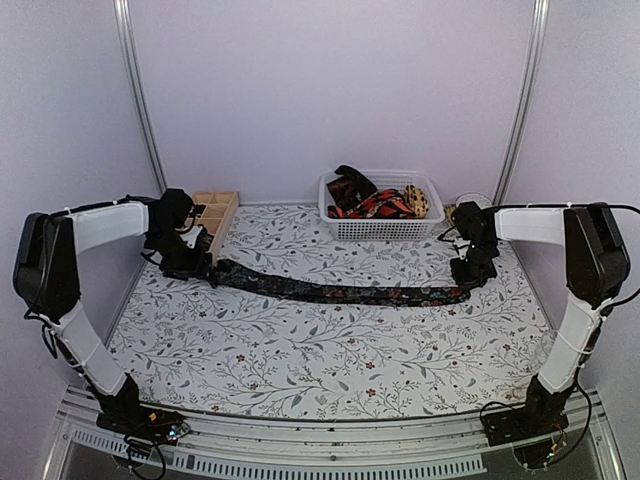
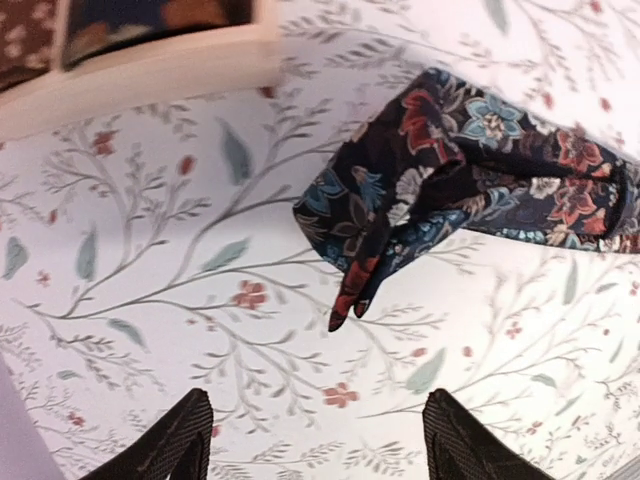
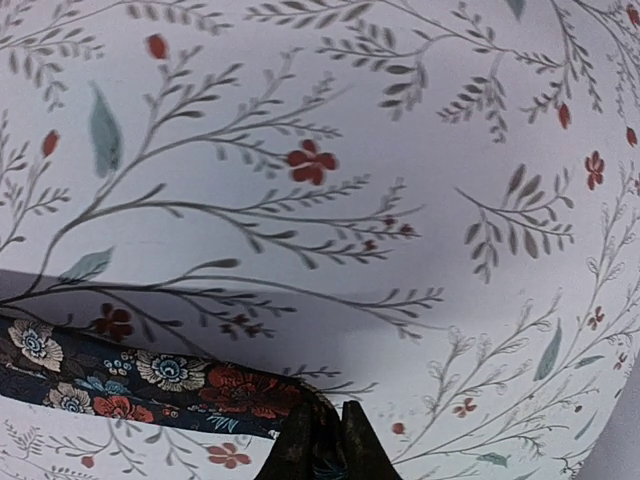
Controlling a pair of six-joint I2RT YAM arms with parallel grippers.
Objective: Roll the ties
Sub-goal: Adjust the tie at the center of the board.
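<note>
We see the left gripper (image 2: 315, 445) with fingers spread wide and nothing between them, just short of the folded broad end of the dark floral tie (image 1: 340, 290). The right gripper (image 3: 325, 440) pinches the tie's narrow end. The tie lies stretched across mid-frame on the floral tablecloth (image 1: 300, 350), with the white basket (image 1: 380, 230) holding other ties (image 1: 365, 200) at upper centre and the wooden tray (image 1: 215, 215) at upper left.

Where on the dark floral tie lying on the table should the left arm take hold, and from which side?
Probably the tie's folded wide end, near the wooden tray: the fabric there is doubled and bunched, so it offers thickness. Come straight down from above, left fingers across its width.
</note>
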